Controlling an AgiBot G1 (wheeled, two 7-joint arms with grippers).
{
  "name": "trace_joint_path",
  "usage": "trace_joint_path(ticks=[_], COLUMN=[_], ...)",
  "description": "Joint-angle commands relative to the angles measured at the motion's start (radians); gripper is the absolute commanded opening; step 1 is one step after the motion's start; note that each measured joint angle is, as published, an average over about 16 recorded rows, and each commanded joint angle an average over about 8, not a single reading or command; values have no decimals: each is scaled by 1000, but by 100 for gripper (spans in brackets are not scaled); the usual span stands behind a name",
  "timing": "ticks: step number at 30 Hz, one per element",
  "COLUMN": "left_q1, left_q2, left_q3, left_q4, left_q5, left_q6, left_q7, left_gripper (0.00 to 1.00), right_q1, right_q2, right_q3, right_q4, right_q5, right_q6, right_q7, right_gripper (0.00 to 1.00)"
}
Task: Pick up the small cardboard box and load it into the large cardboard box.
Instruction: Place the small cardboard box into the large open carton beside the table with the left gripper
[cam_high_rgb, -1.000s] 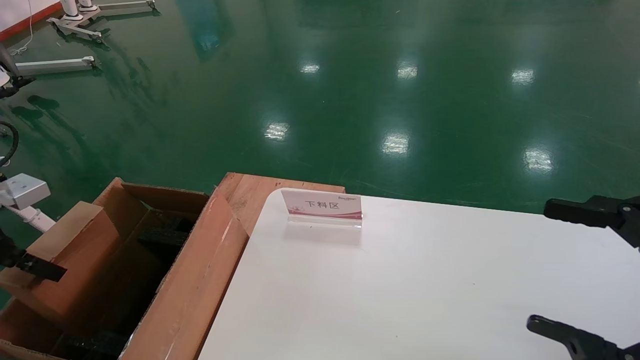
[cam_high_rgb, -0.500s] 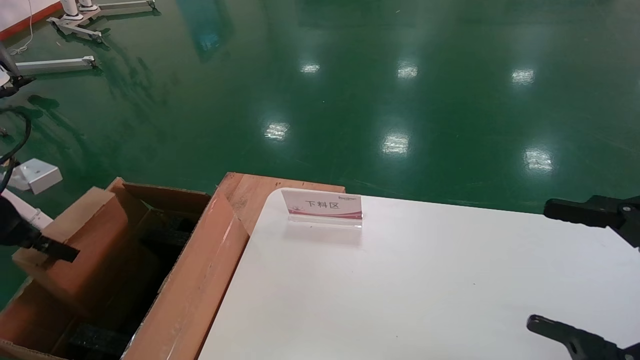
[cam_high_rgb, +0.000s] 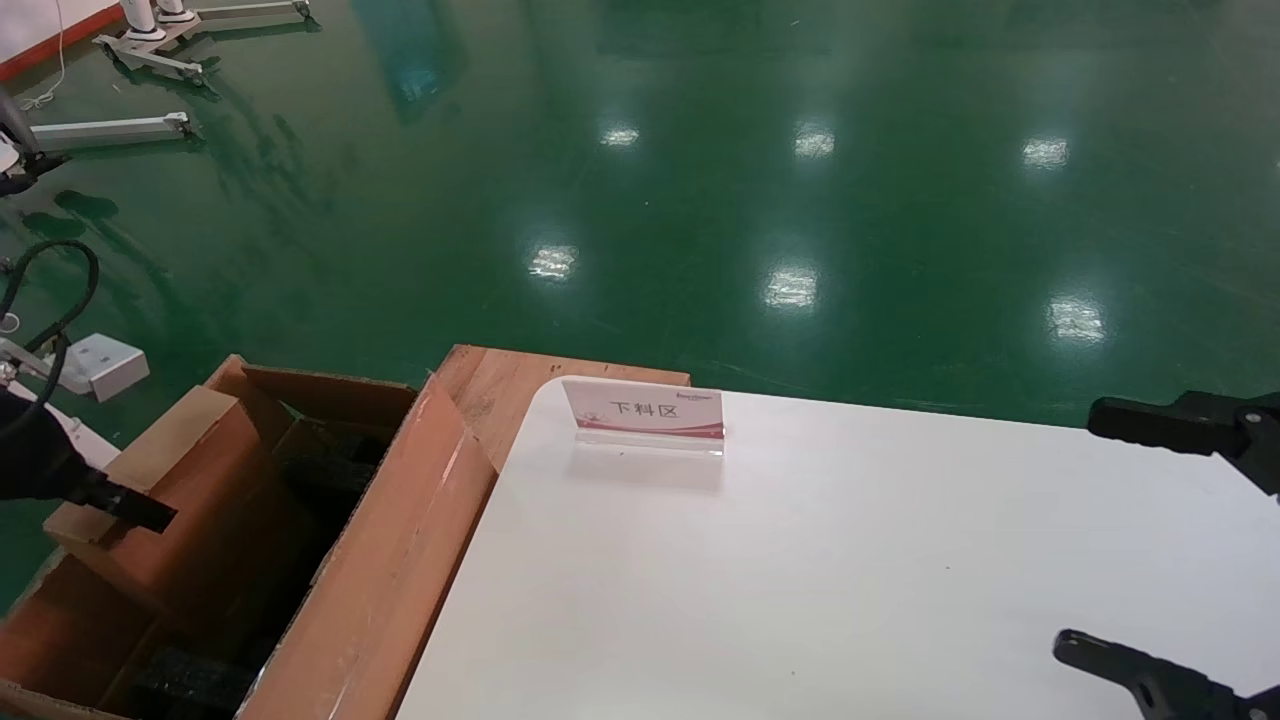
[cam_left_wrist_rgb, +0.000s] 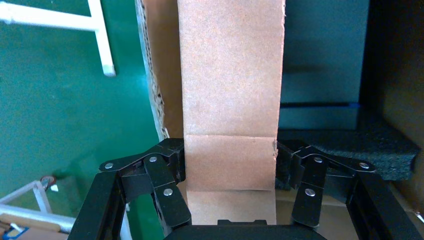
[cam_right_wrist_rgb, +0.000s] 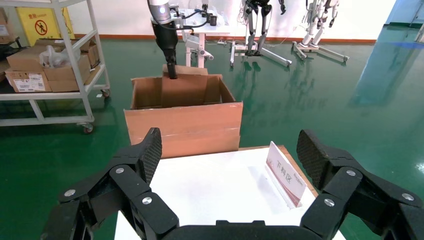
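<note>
**Brown carton held over the big box**

Brown cardboard fills the left wrist view: the small box (cam_left_wrist_rgb: 230, 100) is clamped between the fingers (cam_left_wrist_rgb: 167, 192) of the left gripper (cam_left_wrist_rgb: 230, 175), which press on its two long sides. In the head view the small box (cam_high_rgb: 165, 490) is seen tilted, its lower part already inside the large box (cam_high_rgb: 390, 560), near the wall farthest from the bench (cam_high_rgb: 850, 560). Black foam (cam_high_rgb: 330, 465) is visible beneath and beyond it.

The loading step is judged to be in hand, with placing not yet done. A descent is called for next, so that the carton is lowered onto the foam or the floor of the large box, and only then are the fingers to be opened; the tall flaps should be cleared on withdrawal.

The right gripper (cam_right_wrist_rgb: 230, 165) is parked over the bench, its fingers spread wide and holding nothing. A sign (cam_high_rgb: 645, 412) stands at the bench's far edge.
</note>
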Motion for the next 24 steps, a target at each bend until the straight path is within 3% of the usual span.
trace_joint_path(ticks=[1,3,5,11,13,24], left_q1=[17,28,37,54,57,54], left_q2=[4,6,9,20,22,20], left_q3=[4,7,11,19,20,21], left_q4=[3,10,18,38,42,40], left_q5=[-1,-2,-2,-4,-4,0], left_q6=[-9,-12,-10,-2,0,2], left_q7=[-5,-10,-15,-30,-33,-29], left_gripper=[0,0,8,83,100,100], right_q1=[0,0,0,0,0,0], right_q2=[0,0,0,0,0,0], right_q3=[0,0,0,0,0,0], right_q4=[0,0,0,0,0,0], right_q5=[0,0,0,0,0,1], right_q6=[0,0,0,0,0,1], right_q7=[0,0,0,0,0,0], right_gripper=[100,100,100,100,100,100])
